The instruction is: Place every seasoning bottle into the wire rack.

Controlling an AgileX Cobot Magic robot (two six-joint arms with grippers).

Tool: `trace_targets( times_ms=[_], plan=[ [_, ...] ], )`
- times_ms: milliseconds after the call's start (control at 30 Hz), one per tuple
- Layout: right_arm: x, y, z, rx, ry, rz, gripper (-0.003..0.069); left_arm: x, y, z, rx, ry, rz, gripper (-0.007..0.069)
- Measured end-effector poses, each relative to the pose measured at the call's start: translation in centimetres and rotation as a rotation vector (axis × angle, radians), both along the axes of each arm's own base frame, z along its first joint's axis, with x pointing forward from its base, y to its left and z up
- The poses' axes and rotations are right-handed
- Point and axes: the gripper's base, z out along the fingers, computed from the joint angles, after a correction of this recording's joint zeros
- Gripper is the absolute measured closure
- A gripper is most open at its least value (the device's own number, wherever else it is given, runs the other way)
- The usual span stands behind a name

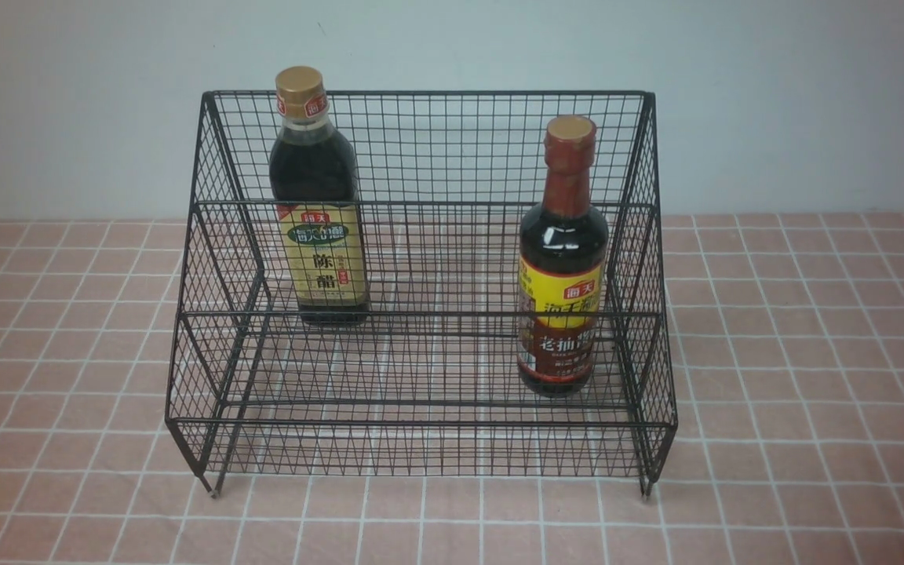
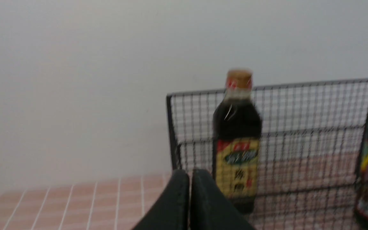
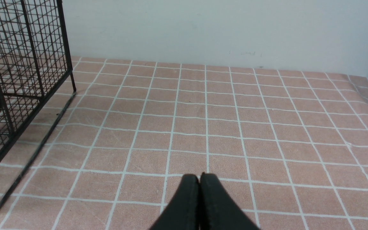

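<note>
On the rack [image 1: 421,259] both bottles stand: gold-cap bottle [image 1: 317,204] upper tier, red-neck bottle [image 1: 562,267] middle. Your left tool [image 2: 189,179] and right tool [image 3: 199,182] are closed, empty. Looks done.

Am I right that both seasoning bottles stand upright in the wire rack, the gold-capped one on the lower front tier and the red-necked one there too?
Not quite. The front view shows the gold-capped bottle on the upper rear tier of the wire rack, not the lower front one. The red-necked bottle stands on the middle tier, and both are upright.
</note>
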Motion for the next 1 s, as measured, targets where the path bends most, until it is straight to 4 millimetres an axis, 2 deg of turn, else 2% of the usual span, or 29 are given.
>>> trace_targets(
  times_ms=[133,167,300,533,1000],
  plan=[
    [0.0,0.0,0.0,0.0,0.0,0.0,0.0673,-0.4,0.4,-4.7,0.016,0.074,0.051,0.0631],
    [0.0,0.0,0.0,0.0,0.0,0.0,0.0673,-0.6,0.5,-6.5,0.025,0.1,0.06,0.0631],
    [0.0,0.0,0.0,0.0,0.0,0.0,0.0673,-1.0,0.5,-9.9,0.054,0.17,0.06,0.0631],
    [0.0,0.0,0.0,0.0,0.0,0.0,0.0673,-1.6,0.5,-11.2,0.075,0.285,0.049,0.0631],
    [0.0,0.0,0.0,-0.001,0.0,0.0,0.0673,-1.6,0.5,-11.2,0.076,0.287,0.049,0.0631]
  ],
)
